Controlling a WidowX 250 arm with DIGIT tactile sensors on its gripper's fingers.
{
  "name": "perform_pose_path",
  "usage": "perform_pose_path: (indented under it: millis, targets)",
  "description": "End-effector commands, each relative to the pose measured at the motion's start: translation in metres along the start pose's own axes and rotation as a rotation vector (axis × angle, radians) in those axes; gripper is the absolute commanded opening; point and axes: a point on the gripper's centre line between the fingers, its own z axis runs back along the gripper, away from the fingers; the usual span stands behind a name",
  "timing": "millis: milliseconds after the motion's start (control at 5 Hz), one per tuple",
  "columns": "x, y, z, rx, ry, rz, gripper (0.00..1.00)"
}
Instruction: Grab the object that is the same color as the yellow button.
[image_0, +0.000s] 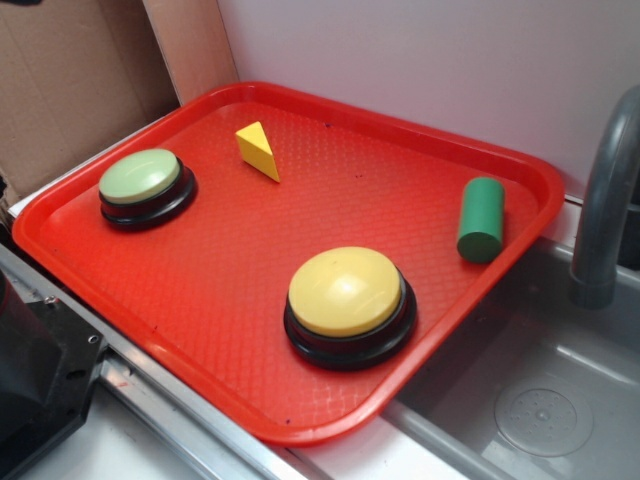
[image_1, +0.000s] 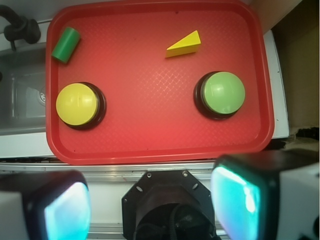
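The object, a small yellow wedge block (image_0: 259, 150) (image_1: 184, 44), lies at the far side of the red tray (image_0: 220, 290) (image_1: 150, 145). The yellow button (image_0: 347, 297) (image_1: 77, 104), a large dome on a black base, stands at the tray's near right in the exterior view. My gripper (image_1: 150, 205) shows only in the wrist view, high above and back from the tray's near edge. It is open, its two pads wide apart with nothing between them. In the exterior view the gripper is out of view.
A pale green dome button (image_0: 142, 183) (image_1: 221, 93) sits on the tray's left in the exterior view. A green cylinder (image_0: 481, 218) (image_1: 66, 44) lies near its right rim. A grey sink (image_0: 540, 390) with a faucet (image_0: 610, 200) adjoins the tray. Cardboard (image_0: 70, 80) stands behind.
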Motion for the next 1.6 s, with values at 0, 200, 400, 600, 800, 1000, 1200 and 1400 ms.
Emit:
perform_pose_path:
  millis: [0, 200, 400, 600, 800, 1000, 1200, 1400]
  targets:
    - [0.054, 0.013, -0.038, 0.080, -0.077, 0.481, 1.00]
    - [0.081, 0.034, -0.062, 0.144, -0.099, 0.718, 1.00]
    - [0.105, 0.051, -0.090, 0.182, -0.160, 0.879, 1.00]
    - [0.122, 0.064, -0.127, 0.252, -0.211, 0.976, 1.00]
    - [0.135, 0.082, -0.158, 0.300, -0.225, 1.021, 1.00]
    - [0.142, 0.090, -0.185, 0.331, -0.213, 1.038, 1.00]
    - [0.152, 0.095, -0.205, 0.320, -0.236, 1.010, 1.00]
    - [0.159, 0.093, -0.214, 0.237, -0.247, 0.962, 1.00]
